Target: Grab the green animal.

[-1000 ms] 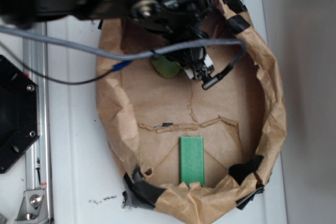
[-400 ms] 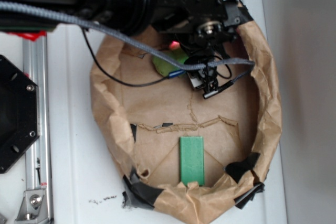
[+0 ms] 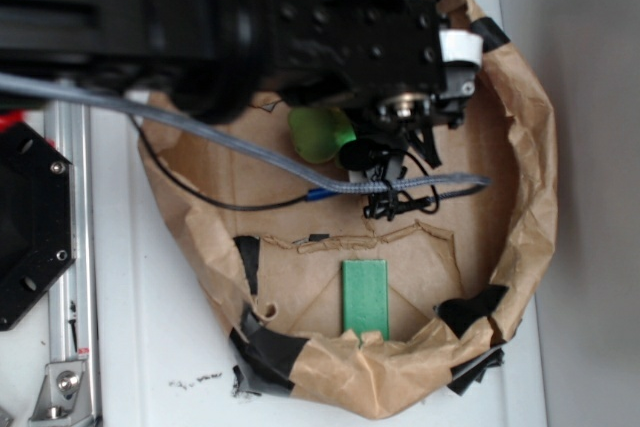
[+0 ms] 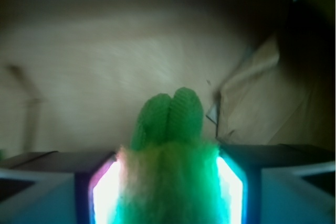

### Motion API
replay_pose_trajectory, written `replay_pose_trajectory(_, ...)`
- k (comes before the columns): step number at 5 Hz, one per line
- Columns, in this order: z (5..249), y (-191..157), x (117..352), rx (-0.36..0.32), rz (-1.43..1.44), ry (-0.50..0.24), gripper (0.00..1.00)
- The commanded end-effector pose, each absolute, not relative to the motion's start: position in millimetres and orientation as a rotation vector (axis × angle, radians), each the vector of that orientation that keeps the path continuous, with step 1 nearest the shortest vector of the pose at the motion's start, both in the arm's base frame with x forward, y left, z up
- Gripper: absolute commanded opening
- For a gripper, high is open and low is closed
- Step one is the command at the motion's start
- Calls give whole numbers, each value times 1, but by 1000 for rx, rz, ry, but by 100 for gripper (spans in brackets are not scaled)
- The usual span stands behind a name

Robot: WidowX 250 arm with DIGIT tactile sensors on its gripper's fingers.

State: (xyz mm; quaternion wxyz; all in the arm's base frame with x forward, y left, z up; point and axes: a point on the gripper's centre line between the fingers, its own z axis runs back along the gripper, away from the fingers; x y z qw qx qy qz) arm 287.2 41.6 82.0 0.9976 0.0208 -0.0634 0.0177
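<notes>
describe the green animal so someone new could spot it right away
Look inside the crumpled brown paper basin, under the black arm. The green animal is the fuzzy rounded toy between the fingers, unlike the flat green rectangular block nearer the taped rim.

The green animal (image 4: 169, 150) is seen as a small plush, fuzzy lime body with two stubby darker green feet poking forward, squeezed between the hand's fingers (image 4: 100, 192).

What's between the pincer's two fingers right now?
The green animal: in the wrist view its fuzzy body fills the gap between the pincer fingers, stubby feet poking forward. The exterior view shows the animal partly, under the arm.
</notes>
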Motion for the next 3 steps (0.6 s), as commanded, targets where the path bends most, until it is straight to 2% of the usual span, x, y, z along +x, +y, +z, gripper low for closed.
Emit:
replay_pose_trajectory(1,195,14,296,75,-201,-249,0)
replay_pose_trajectory(2,211,9,281,-39,-115,-328,0)
replay_pose_trajectory(3,211,9,278,-6,-126,-313,0)
